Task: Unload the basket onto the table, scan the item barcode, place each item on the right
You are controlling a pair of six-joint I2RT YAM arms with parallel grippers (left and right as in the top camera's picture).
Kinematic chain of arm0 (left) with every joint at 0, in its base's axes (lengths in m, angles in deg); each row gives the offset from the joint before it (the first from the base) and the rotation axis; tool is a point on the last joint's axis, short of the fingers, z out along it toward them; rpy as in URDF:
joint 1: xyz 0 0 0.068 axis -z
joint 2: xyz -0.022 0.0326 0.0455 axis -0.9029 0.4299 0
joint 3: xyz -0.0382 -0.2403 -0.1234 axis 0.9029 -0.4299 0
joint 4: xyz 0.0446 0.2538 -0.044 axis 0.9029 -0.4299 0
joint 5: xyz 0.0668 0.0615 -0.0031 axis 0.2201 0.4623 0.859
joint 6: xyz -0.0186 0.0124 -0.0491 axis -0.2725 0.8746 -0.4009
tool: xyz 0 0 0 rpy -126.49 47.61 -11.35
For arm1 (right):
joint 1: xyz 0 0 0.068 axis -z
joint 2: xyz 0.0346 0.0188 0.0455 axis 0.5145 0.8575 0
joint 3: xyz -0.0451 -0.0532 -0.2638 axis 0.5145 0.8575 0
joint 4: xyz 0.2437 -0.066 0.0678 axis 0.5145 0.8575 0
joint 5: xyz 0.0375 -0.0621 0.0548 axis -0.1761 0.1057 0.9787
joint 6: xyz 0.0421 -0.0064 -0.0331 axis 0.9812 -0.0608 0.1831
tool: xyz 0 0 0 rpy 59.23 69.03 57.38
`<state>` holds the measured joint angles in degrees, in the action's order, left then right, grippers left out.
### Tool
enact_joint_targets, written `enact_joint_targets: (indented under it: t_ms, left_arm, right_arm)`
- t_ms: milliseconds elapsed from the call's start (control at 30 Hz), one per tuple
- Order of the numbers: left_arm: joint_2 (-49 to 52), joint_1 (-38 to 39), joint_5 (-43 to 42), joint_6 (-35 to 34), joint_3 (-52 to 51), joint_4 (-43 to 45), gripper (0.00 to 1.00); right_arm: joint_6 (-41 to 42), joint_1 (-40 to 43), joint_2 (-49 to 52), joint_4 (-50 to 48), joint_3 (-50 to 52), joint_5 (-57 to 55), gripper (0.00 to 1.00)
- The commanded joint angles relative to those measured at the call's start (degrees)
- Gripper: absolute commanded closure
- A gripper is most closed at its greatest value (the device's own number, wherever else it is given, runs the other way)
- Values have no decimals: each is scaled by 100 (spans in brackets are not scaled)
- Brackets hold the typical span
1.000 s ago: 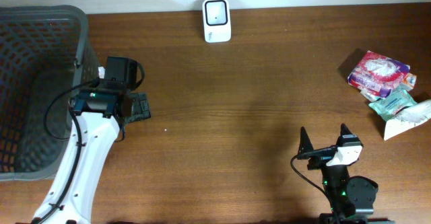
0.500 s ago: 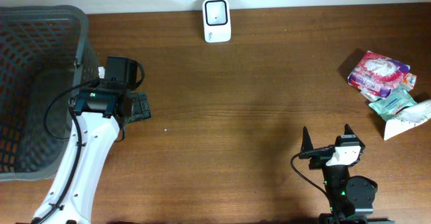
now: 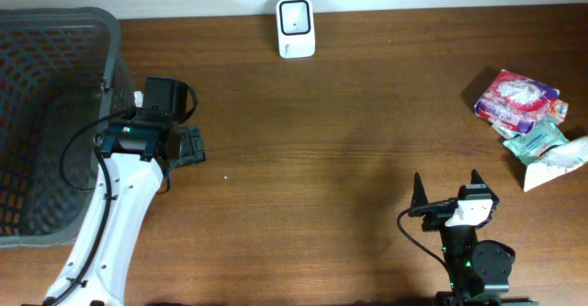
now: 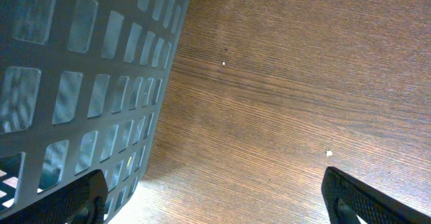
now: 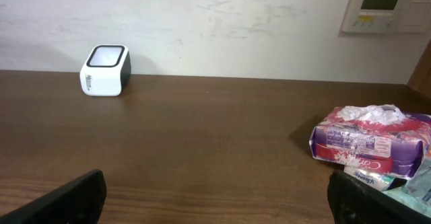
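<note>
I see both sets of fingers spread wide, with nothing between them. The left gripper hangs over the table just beside the grey basket, out at nine o'clock. The right gripper sits at five o'clock, its camera looking toward twelve, where the white scanner stands at the far edge. The items (a pink-and-purple packet, with a teal packet touching it) lie at three o'clock, well apart from both arms.
</note>
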<state>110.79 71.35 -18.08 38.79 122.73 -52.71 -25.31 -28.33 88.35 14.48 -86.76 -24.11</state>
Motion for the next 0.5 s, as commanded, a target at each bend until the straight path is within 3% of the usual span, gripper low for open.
enact_joint_targets:
  t_ms: [0,467]
  left_arm:
    - [-22,-22,-2,-61,-2,9,1]
    - [-22,-22,-2,-61,-2,9,1]
  right_arm:
    - [125,-42,-61,4,72,-52,1]
    - [129,-31,-59,2,72,-33,1]
